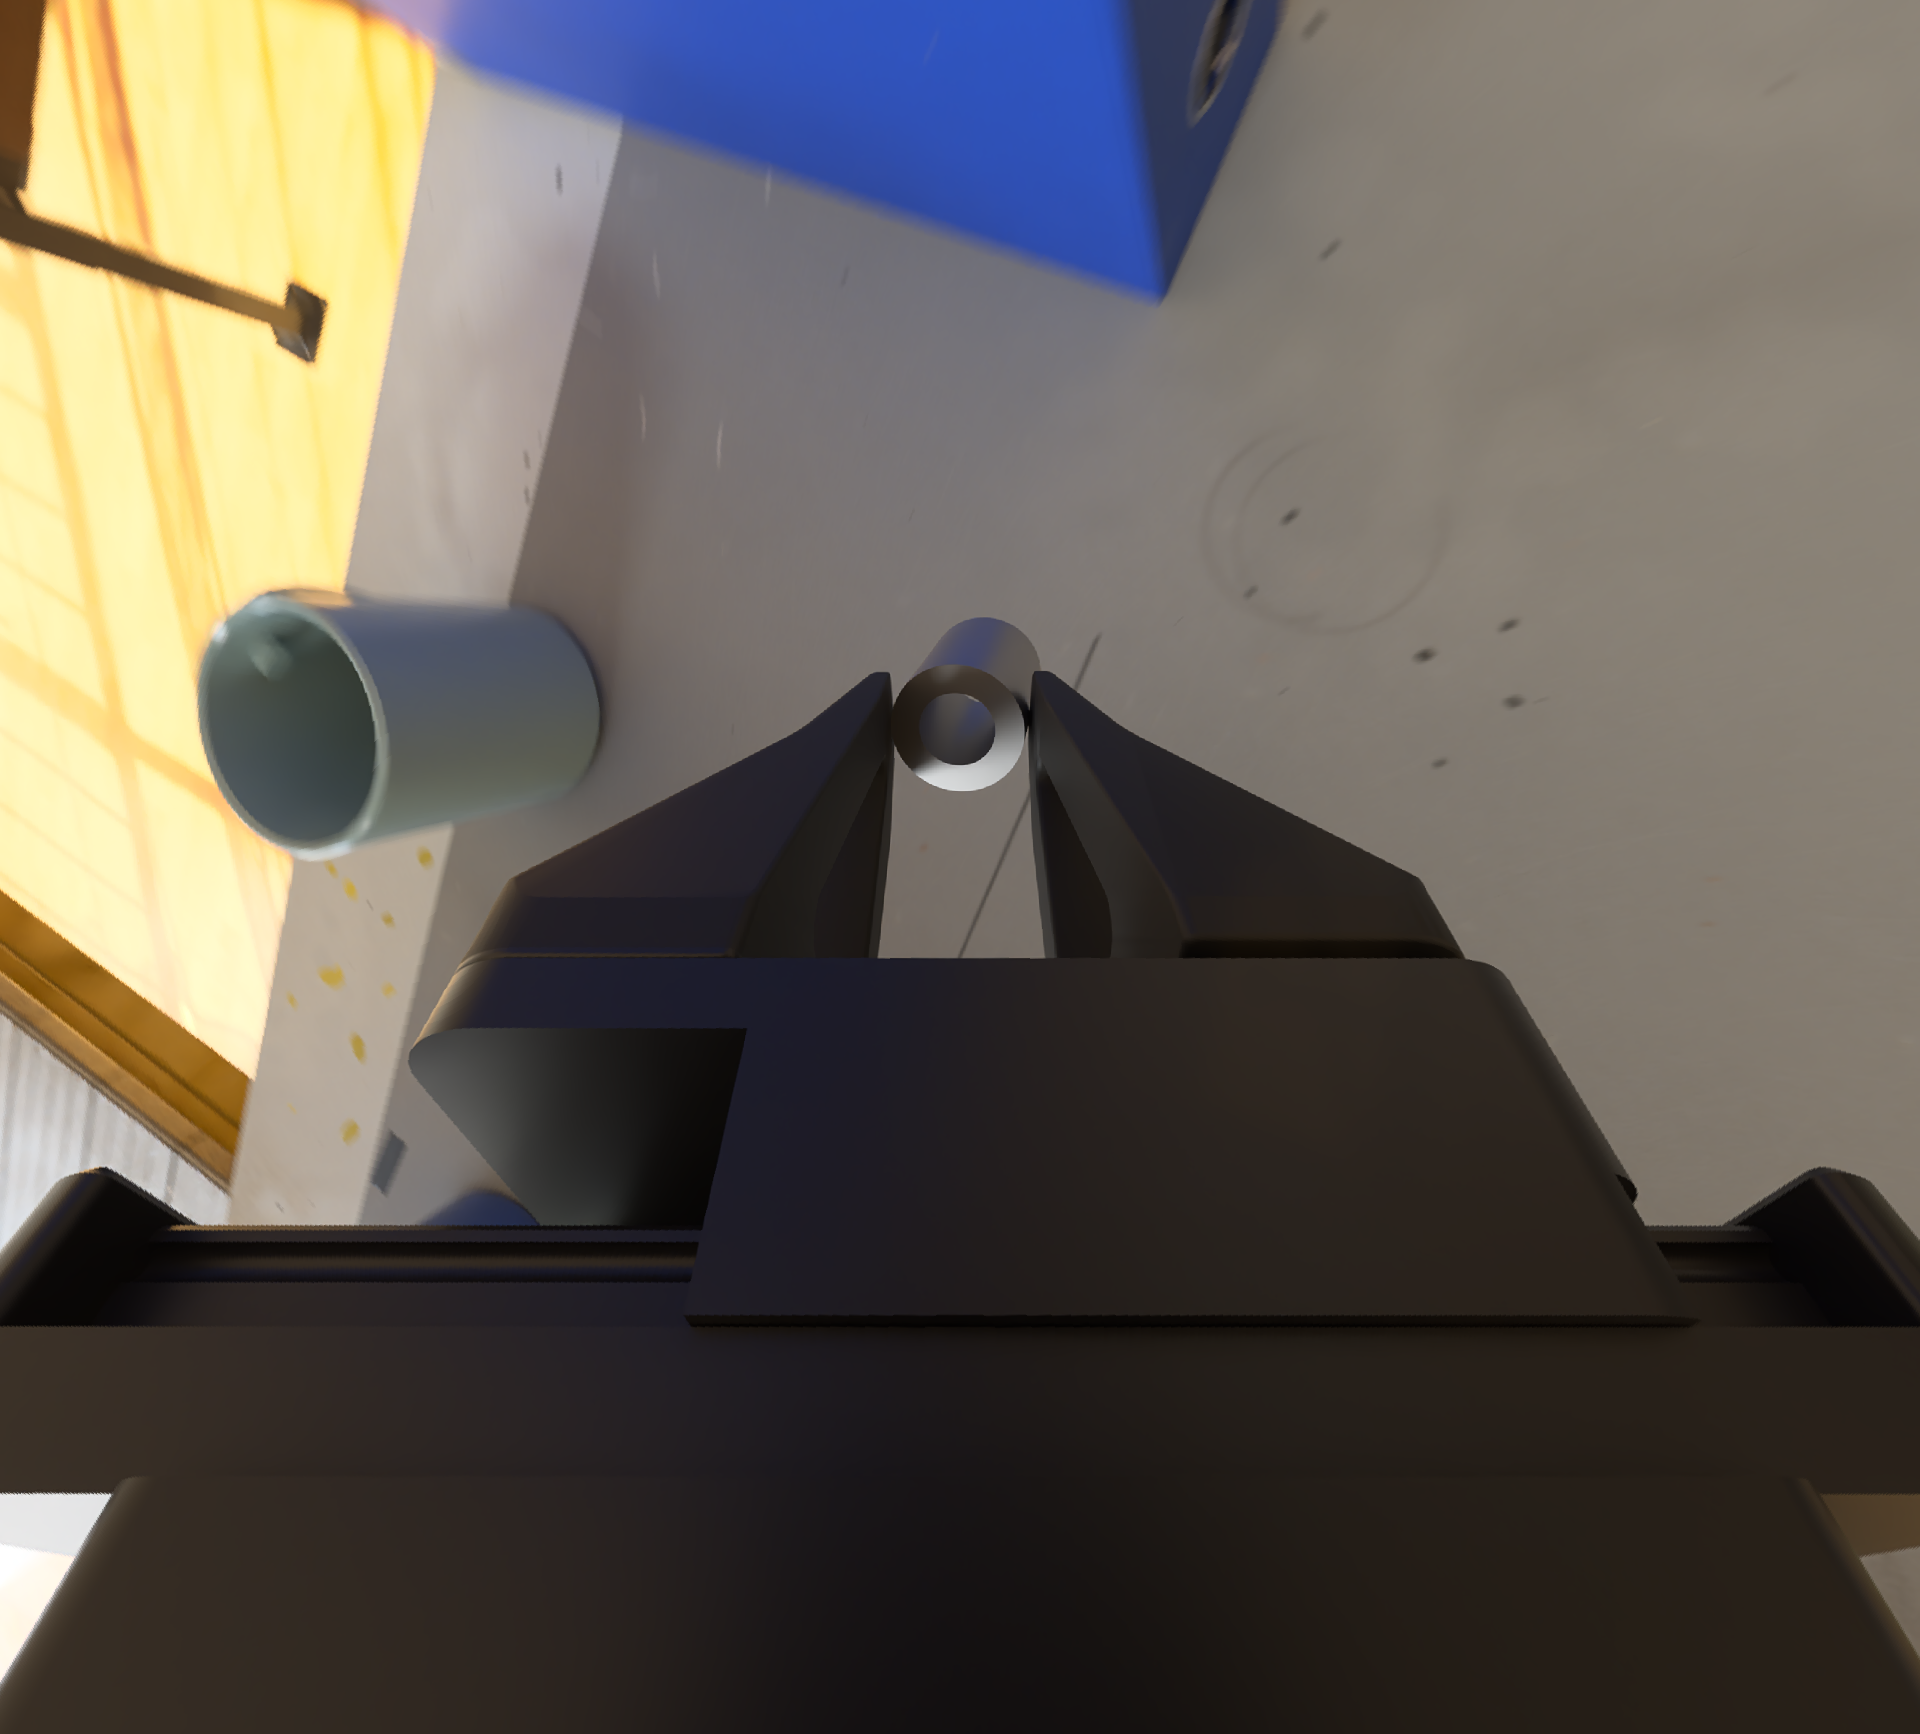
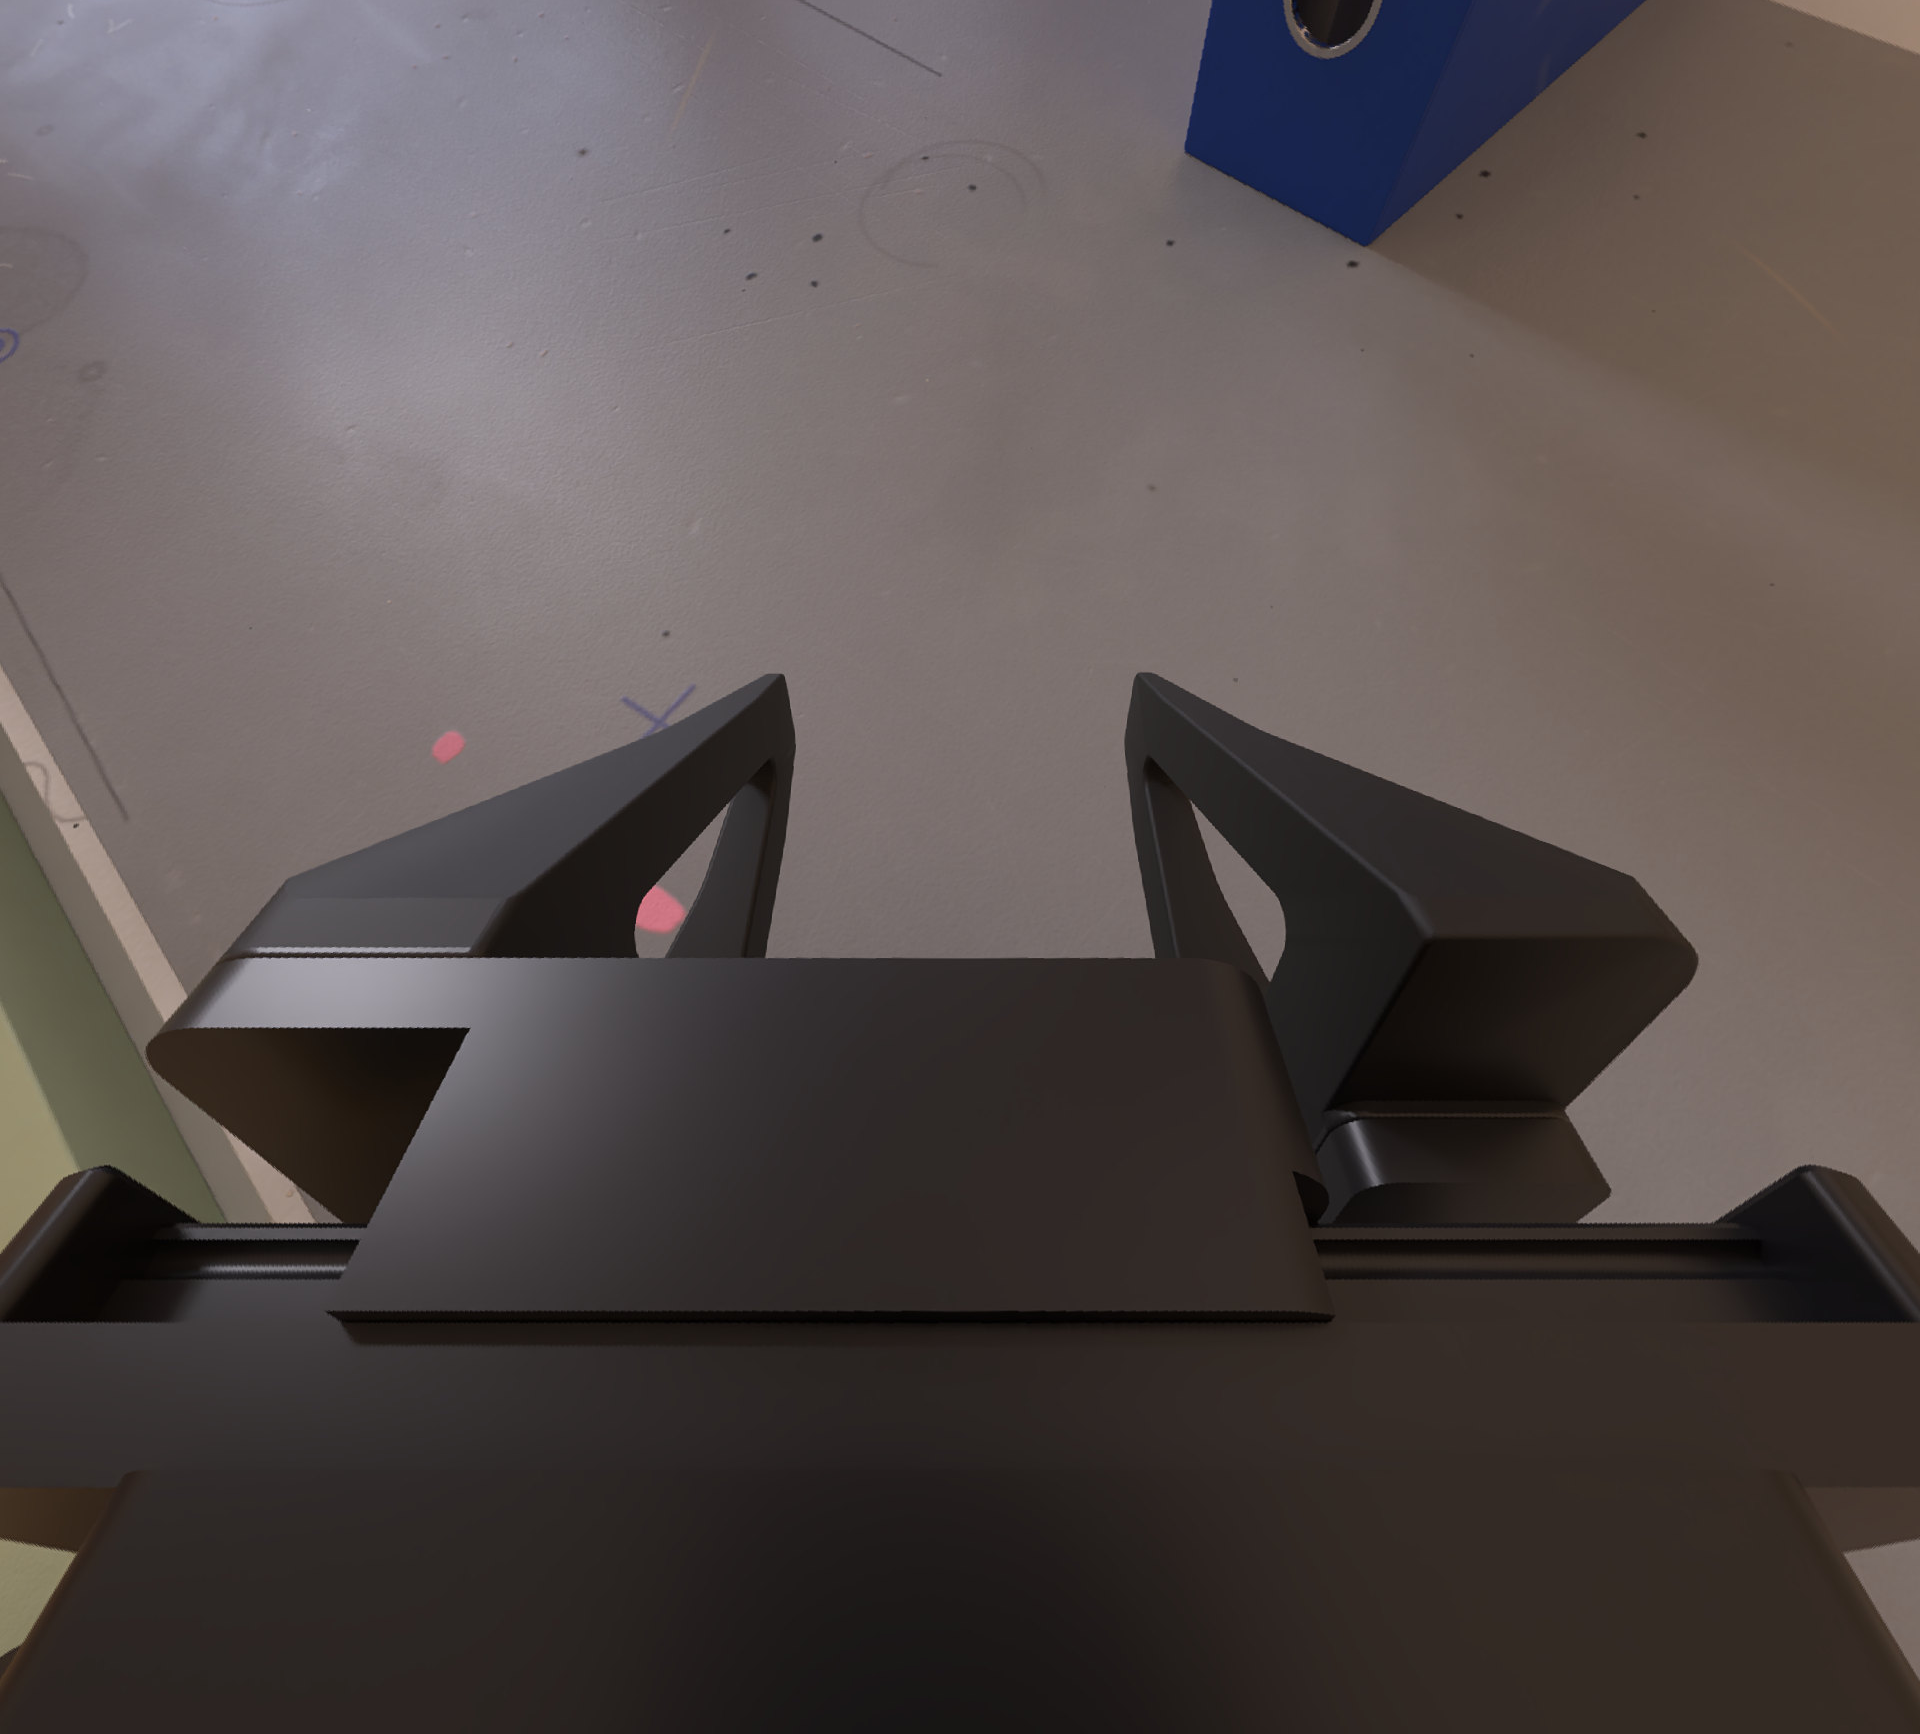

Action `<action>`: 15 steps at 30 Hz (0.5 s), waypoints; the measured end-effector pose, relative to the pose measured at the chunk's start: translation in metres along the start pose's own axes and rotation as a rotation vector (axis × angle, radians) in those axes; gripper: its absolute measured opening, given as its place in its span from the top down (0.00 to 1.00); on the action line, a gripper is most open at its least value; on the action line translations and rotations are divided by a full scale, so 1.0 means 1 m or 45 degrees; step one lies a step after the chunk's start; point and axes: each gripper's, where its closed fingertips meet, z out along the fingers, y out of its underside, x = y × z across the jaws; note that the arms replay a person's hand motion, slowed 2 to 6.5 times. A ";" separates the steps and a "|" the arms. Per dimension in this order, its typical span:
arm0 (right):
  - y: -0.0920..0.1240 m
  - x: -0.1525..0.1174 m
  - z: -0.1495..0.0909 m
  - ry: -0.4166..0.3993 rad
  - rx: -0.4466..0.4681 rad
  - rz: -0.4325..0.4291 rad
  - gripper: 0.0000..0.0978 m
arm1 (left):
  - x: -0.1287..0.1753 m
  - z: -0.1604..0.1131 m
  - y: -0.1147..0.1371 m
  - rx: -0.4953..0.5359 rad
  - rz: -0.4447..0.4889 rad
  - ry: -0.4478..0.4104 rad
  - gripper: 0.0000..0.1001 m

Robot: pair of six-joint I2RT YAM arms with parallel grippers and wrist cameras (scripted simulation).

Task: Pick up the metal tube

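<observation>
Metal tube (image 1: 961,728) clamped end-on between left gripper (image 1: 961,697) fingertips, apparently lifted off grey table (image 1: 1351,749); pick-up judged nearly done. Right gripper (image 2: 961,708) spread wide, empty.

Left wrist view: close, tilted, aimed down along its tool (image 1: 961,728) at the table (image 1: 1455,437). Right wrist view: higher, angled down. Both share the blue binder (image 1: 831,22) (image 2: 1455,22).
</observation>
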 end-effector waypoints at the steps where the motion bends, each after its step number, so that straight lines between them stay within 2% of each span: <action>1: 0.000 0.000 0.000 0.000 0.000 0.000 0.44 | 0.008 -0.007 -0.013 0.039 0.035 0.002 0.78; 4: -0.001 0.000 0.000 0.000 0.004 -0.003 0.44 | 0.039 -0.022 -0.048 0.130 0.143 0.025 0.78; 7: -0.002 0.000 -0.001 0.004 0.011 -0.008 0.44 | 0.076 -0.024 -0.073 0.181 0.245 0.080 0.78; 11: -0.003 0.001 -0.003 0.011 0.019 -0.013 0.45 | 0.127 -0.011 -0.095 0.200 0.359 0.185 0.78; 15: -0.004 0.001 -0.004 0.015 0.027 -0.015 0.45 | 0.172 0.012 -0.106 0.179 0.444 0.298 0.78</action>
